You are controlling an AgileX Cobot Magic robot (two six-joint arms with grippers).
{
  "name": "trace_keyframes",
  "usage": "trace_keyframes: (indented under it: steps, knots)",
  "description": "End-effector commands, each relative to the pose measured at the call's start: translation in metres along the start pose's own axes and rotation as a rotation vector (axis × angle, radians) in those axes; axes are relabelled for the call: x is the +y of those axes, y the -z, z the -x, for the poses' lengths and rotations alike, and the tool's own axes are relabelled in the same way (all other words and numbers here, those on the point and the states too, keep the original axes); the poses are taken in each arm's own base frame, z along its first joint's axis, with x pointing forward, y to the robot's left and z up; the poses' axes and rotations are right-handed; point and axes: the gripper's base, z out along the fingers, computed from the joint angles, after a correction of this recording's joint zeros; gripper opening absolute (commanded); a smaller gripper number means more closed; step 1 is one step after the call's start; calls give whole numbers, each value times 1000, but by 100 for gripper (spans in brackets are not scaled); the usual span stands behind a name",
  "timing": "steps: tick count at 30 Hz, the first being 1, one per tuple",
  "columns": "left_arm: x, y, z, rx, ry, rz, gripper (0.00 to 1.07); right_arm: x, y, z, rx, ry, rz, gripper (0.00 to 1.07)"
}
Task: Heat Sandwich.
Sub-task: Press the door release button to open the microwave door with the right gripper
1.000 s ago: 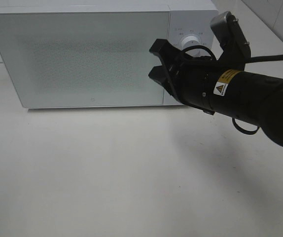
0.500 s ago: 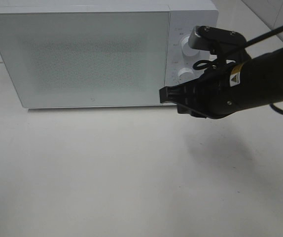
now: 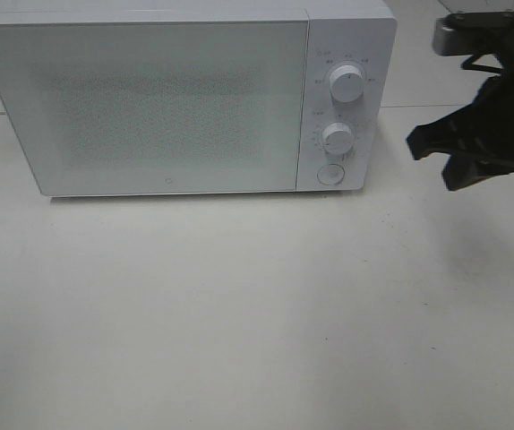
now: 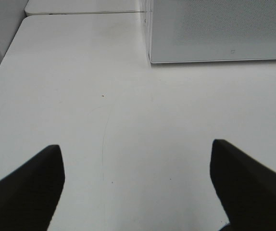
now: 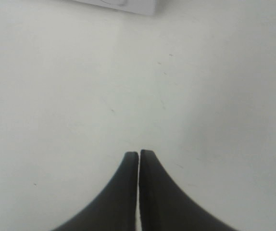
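Observation:
The sandwich is not in view. A white microwave (image 3: pixel 167 98) stands at the back of the table with its door closed; it also shows as the microwave (image 4: pixel 219 33) in the left wrist view. To the right of its control panel, apart from it, my right gripper (image 3: pixel 429 161) hangs above the table. The right wrist view shows that gripper (image 5: pixel 138 154) shut, fingertips together and nothing between them. My left gripper (image 4: pixel 135 147) is open over bare tabletop in front of the microwave's left corner, and it holds nothing. It does not show in the exterior high view.
On the microwave's panel are an upper knob (image 3: pixel 347 82), a lower knob (image 3: pixel 338 137) and a round button (image 3: pixel 331 173). The white table (image 3: pixel 239 305) stretches in front. A dark gap lies beyond the table edge (image 4: pixel 3 57).
My right arm has drawn back to the right, away from the microwave's control panel, uncovering both knobs. The microwave door stays closed. The gripper stays shut.

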Motion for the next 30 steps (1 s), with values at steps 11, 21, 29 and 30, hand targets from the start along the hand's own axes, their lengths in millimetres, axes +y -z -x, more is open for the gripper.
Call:
trace_keyframes:
  steps: [11, 21, 29, 30]
  knots:
    - [-1, 2, -1, -26, 1, -10, 76, -67, 67, -36, 7, -234, -115, 35]
    - [-1, 2, -1, -26, 1, -10, 76, -53, 99, -100, -112, -245, -136, 79]
    - [-1, 2, -1, -26, 1, -10, 76, -39, 108, -154, -233, -236, -148, 75]
    - [-1, 2, -1, -26, 1, -10, 76, -35, 109, -168, -270, -237, -151, 75]
